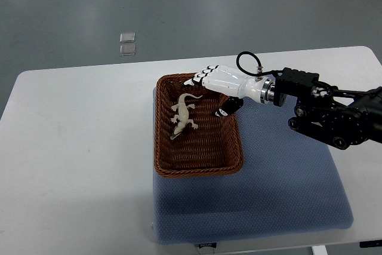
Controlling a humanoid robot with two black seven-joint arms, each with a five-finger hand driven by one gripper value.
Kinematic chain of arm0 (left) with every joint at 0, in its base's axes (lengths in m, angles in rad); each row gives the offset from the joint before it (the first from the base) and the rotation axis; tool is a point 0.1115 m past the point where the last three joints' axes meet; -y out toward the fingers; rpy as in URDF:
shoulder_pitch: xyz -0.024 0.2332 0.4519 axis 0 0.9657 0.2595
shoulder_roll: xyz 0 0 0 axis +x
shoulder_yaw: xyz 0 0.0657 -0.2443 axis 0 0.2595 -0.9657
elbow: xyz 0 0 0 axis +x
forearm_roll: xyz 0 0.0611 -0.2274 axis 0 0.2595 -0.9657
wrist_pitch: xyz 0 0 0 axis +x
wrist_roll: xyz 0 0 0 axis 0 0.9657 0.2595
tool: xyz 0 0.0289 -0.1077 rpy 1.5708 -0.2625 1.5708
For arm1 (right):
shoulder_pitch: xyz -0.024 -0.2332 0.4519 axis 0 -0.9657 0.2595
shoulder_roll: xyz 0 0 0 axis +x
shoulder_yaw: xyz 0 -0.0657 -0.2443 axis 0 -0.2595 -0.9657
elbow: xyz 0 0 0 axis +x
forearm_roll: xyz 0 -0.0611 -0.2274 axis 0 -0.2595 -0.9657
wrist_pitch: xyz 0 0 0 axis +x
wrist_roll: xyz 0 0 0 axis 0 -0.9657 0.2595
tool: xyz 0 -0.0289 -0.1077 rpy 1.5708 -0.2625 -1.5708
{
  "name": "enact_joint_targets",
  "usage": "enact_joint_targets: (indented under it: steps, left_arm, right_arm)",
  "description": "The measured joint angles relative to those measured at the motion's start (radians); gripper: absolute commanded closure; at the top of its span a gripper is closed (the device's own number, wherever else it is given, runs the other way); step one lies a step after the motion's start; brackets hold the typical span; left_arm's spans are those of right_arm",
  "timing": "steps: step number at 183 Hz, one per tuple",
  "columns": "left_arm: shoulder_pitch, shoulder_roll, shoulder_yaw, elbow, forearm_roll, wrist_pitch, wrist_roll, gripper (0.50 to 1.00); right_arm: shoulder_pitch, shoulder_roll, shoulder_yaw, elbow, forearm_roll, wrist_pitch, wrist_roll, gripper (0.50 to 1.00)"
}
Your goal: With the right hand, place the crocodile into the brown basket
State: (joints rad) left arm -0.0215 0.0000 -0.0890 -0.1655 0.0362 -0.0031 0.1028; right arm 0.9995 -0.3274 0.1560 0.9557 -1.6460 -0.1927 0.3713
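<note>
Nearest is the mat [286, 189], well below the fingers [203, 79], and it carries the basket [200, 172]. Fingers of the right hand [230, 85] are loose and spread over the far rim, holding nothing. Just beside them, not touching, the crocodile [184, 113] lies flat inside the basket. Placing looks done; I judge only withdrawing the hand is left

I can read no words, numbers or brand marks anywhere in my view. A small dark tag [206, 245] sits at the near edge of the blue mat [286, 195], but its print is too small to make out.
</note>
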Motion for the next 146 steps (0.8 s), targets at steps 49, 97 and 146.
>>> enact_joint_targets:
  steps: [49, 97, 146]
  left_arm:
    - [0.000, 0.000, 0.000, 0.000, 0.000, 0.000, 0.000, 0.500]
    - [0.000, 0.000, 0.000, 0.000, 0.000, 0.000, 0.000, 0.500]
    - [0.000, 0.000, 0.000, 0.000, 0.000, 0.000, 0.000, 0.500]
  right_arm:
    - [-0.026, -0.026, 0.066, -0.021, 0.038, -0.066, 0.001, 0.607]
    - [-0.116, -0.032, 0.292, -0.025, 0.370, -0.059, -0.013, 0.607]
    - [-0.137, -0.032, 0.338, -0.063, 0.693, -0.059, -0.020, 0.605]
